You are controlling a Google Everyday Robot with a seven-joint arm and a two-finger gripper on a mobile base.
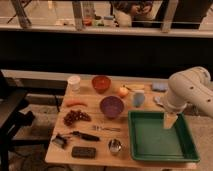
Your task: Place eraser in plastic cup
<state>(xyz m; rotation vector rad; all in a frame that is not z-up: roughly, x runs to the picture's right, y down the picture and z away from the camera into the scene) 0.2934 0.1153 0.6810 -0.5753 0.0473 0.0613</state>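
1. The eraser (83,152) is seen lying flat at the front edge of the table (93,111), just beside the metal cup (115,146); nothing is touching it.
2. The gripper (170,120) is held over the green tray (186,150), well apart from the eraser. Whether it is spread or pressed together cannot be told.
3. Step is judged as approach; the pick is not yet begun.
4. Next move: a reach left and down to the eraser is needed, then a top grasp.
5. The white cup (74,82) is taken as the likely target.
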